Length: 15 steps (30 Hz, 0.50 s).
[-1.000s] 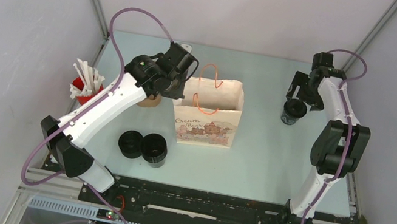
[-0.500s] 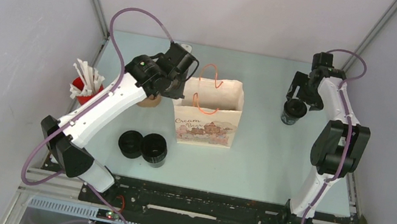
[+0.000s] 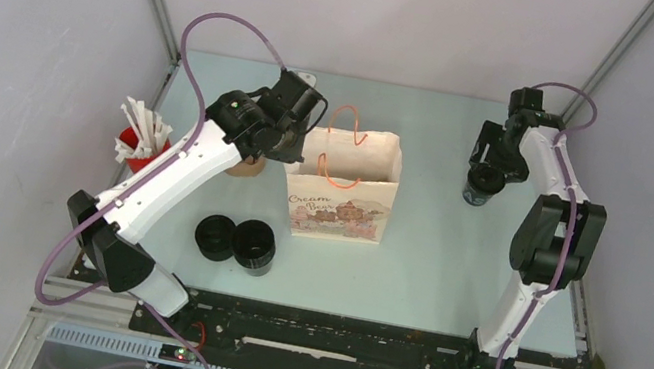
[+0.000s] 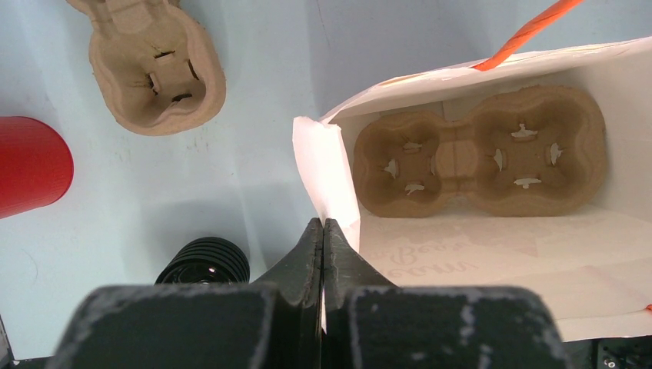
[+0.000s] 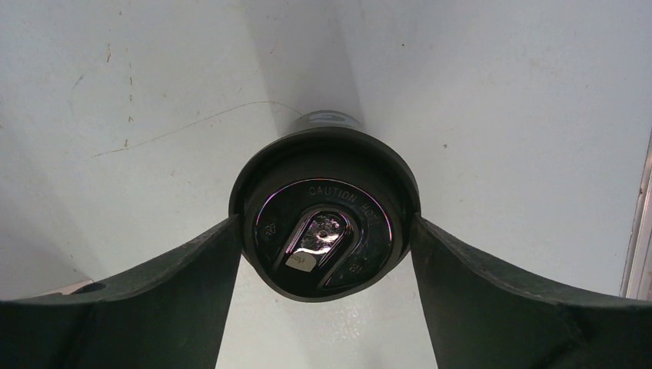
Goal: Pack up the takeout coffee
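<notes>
A black takeout coffee cup with a black lid stands at the far right of the table. My right gripper is over it, and its two fingers press the sides of the lid in the right wrist view. Two more black cups stand side by side at the near left; one shows in the left wrist view. My left gripper is shut on the left top edge of the paper bag, holding it open.
A brown pulp carrier lies on the bag's floor. A second carrier sits on the table left of the bag. A red cup with white sticks stands at the left wall. The bag has orange handles.
My right arm has shifted slightly toward the left, with its gripper staying around the cup. The left arm and the bag have not moved.
</notes>
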{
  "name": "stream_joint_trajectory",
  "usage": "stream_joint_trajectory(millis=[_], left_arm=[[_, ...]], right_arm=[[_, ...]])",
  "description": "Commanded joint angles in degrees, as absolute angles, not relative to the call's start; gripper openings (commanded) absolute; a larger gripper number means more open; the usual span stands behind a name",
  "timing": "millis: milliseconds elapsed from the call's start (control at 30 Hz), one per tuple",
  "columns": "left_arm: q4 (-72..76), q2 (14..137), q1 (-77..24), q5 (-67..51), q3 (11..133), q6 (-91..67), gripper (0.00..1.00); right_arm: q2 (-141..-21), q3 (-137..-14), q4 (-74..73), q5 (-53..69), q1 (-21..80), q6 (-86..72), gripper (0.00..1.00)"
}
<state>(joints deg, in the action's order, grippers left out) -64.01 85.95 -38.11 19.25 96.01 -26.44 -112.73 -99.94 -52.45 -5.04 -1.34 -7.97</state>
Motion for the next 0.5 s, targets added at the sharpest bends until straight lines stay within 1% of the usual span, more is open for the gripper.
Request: stream_joint_trajectory(millis=[0,167,267,367,467], left_arm=[[-63.72,86.01,-38.0,18.94,96.99,-26.1,0.0],[-63.73,85.96,-38.04,18.9,96.94,-25.99,0.0],[-63.72,86.04,-38.05,18.98,96.94,-26.0,0.0],[-63.73,86.22,-38.05,19.13,96.94,-25.99,0.0],[-63.8,86.46,-38.06,20.38,97.26,-25.8,0.0]], right_arm=[[-113.37,-102.32,-52.47,-5.17,-0.96,-7.19,0.87],[-113.72,-102.47,-52.9,-6.48,-0.56,-7.2,0.88],[-113.89,-102.55,-52.98,-6.84,-0.44,-7.1,0.86],[-113.99,-102.78,-53.28,-8.39,-0.19,-7.18,0.8],[-113.31,-102.81,-53.31,-8.73,-0.13,-7.45,0.65]])
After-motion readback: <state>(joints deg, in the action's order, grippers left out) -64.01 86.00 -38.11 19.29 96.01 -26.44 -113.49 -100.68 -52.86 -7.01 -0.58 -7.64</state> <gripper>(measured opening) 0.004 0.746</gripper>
